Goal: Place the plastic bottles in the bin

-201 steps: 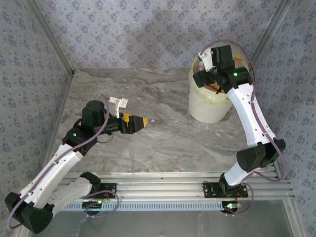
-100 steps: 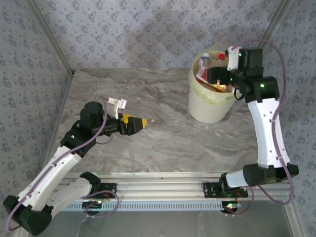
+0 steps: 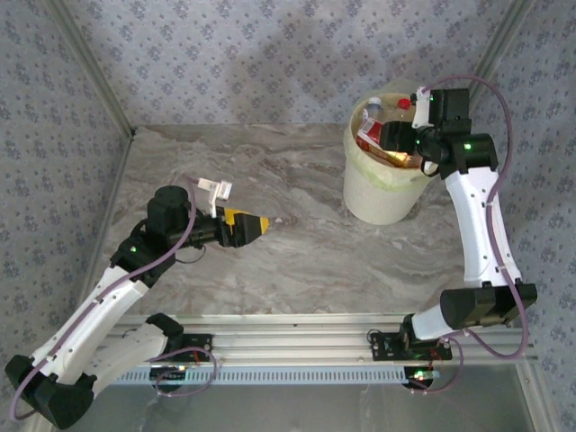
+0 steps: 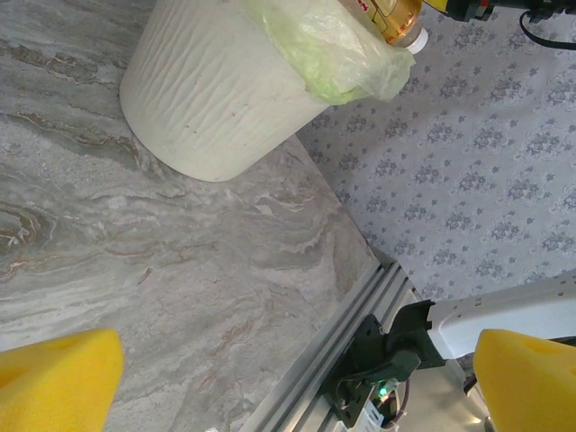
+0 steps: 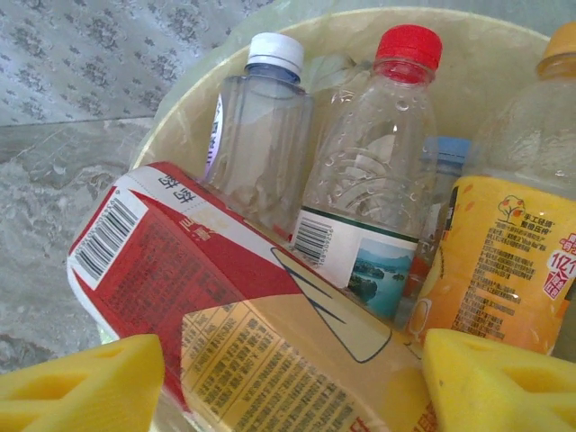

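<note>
Cutting off the right gripper (image 5: 288, 387) at the bottom of its wrist view, leaving just two yellow foam pads (image 5: 81, 382) in the lower corners, standing apart. Lying between them, a red and yellow printed pack (image 5: 180, 261), glossy and flat-sided, its lower end running out of frame; not possible to tell whether the pads are pressing on it or hanging clear. Hiding most of a blue-capped bottle (image 5: 447, 148) behind its neighbours.

Standing crowded inside the bin (image 5: 180, 117): a clear ribbed bottle (image 5: 261, 126) with a white cap, a clear crinkled bottle (image 5: 378, 162) with a red cap and a landscape label, and a clear bottle (image 5: 504, 261) with an orange-yellow label, its cap clipped by the frame edge.

Sitting at the far right of the grey veined marble table (image 3: 297, 261), the bin being round and white with finely ribbed walls and a thin pale green bag folded over the rim.

Reaching over the table's left half, the left gripper (image 3: 256, 223), released, its spongy yellow pads spread wide and cropped at the corners of its own wrist view, grasping nothing.
</note>
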Available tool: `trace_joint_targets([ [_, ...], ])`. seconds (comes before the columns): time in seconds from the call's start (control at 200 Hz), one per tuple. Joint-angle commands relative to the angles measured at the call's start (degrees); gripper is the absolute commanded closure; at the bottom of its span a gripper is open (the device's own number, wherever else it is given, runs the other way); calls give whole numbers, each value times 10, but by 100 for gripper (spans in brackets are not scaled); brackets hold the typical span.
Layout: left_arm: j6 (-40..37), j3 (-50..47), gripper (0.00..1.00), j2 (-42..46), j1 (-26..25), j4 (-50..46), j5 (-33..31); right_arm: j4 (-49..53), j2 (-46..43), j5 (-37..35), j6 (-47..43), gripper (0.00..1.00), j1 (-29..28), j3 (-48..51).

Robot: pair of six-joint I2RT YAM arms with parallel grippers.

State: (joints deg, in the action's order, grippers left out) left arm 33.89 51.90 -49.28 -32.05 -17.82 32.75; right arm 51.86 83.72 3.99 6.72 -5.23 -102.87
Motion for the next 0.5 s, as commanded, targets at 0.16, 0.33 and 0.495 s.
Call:
trace_joint_targets([
  [0.16,-4,4,0,-2,-6,9,-5,27,6,-38,-15,23,-12,20],
  [0.33,-7,13,0,-3,-7,4,-6,38,6,-34,-15,13,-13,-26],
  [0.495,-45,49,0,-11,-7,-35,-26,29,-24,-29,-17,8,-24,-40],
])
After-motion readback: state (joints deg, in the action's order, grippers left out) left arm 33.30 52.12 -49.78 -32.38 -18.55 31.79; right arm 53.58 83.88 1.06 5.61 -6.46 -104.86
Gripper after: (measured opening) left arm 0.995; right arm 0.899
